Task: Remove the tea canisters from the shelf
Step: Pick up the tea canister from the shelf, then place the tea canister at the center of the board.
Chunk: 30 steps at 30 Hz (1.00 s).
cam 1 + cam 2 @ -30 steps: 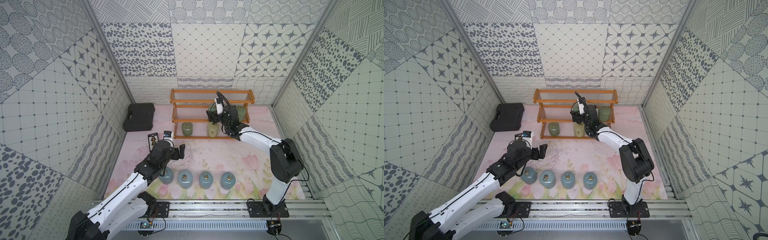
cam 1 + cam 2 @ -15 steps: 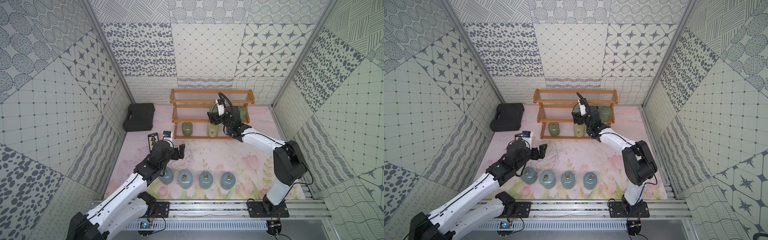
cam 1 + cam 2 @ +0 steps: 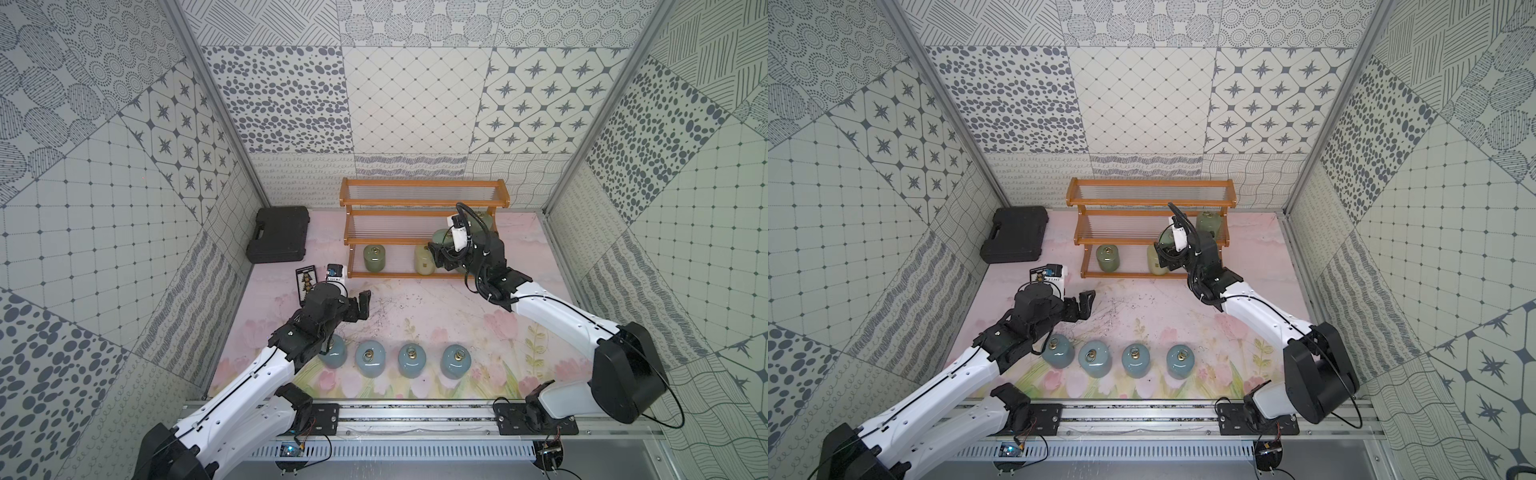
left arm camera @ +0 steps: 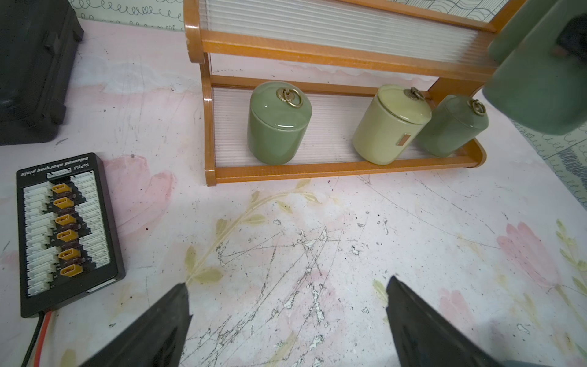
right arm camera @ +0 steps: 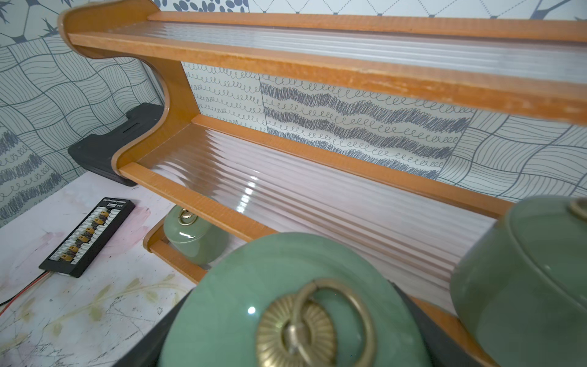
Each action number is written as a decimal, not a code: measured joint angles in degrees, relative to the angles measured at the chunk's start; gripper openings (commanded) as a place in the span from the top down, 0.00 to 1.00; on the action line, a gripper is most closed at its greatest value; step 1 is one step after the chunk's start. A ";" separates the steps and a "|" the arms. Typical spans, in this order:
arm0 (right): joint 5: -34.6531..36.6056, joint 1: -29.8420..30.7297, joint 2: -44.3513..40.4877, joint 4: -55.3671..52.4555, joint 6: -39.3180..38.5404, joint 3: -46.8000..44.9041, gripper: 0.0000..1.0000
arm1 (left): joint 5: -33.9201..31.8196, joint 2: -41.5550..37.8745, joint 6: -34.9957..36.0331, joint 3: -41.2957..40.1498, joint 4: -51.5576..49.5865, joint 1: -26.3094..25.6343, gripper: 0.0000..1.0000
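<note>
Right gripper: jaws part-open, clamped round the body of a sage green canister; dark fingers are seen either side of its lid in the right wrist view. The canister is held at the front edge of the middle tier, right half of the shelf. Whether its base is clear of the front rail cannot be told. A second green canister sits just beside it on the same tier. Bottom tier: two green canisters, one cream canister. Top tier bare.

Left gripper: jaws fully spread, nothing held, hung over the table in front of the shelf, apart from it. Four blue canisters are lined up along the near edge of the table, already off the shelf.

Step judged: withdrawal of the fifth jar, task roughly half done. The next move is judged to call for a lift and pull-back clear of the rail without the neighbour being knocked, then an upright set-down near the blue row. The glazed ceramic is judged slippery, and the lid may be loose.

Views: a fourth green canister, on the bottom tier beside the cream one, is shown only by the left wrist view; in both top views it is hidden under the right arm. The blue row is shown only in the top views. A charging board and a black case are not part of the task.
</note>
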 measured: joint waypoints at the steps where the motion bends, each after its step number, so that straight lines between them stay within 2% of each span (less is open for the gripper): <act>1: 0.50 0.26 -1.84 -0.20 0.24 -1.57 0.33 | 0.07 0.02 -0.04 0.00 0.00 0.00 0.00; 7: 4.98 1.75 -11.39 -1.75 2.03 -10.86 0.34 | 1.20 0.02 -0.39 0.00 0.00 0.00 0.00; 13: 9.99 3.54 -16.90 -2.49 4.52 -18.91 0.34 | 2.80 0.00 -0.55 0.00 -0.09 0.00 0.00; 21: 15.28 5.92 -18.01 -2.93 8.00 -26.21 0.34 | 4.39 -0.37 -0.59 0.02 -0.22 0.00 0.00; 30: 20.98 5.99 -17.35 0.33 12.20 -32.61 0.34 | 4.98 -1.68 -0.79 0.02 -0.59 0.00 0.00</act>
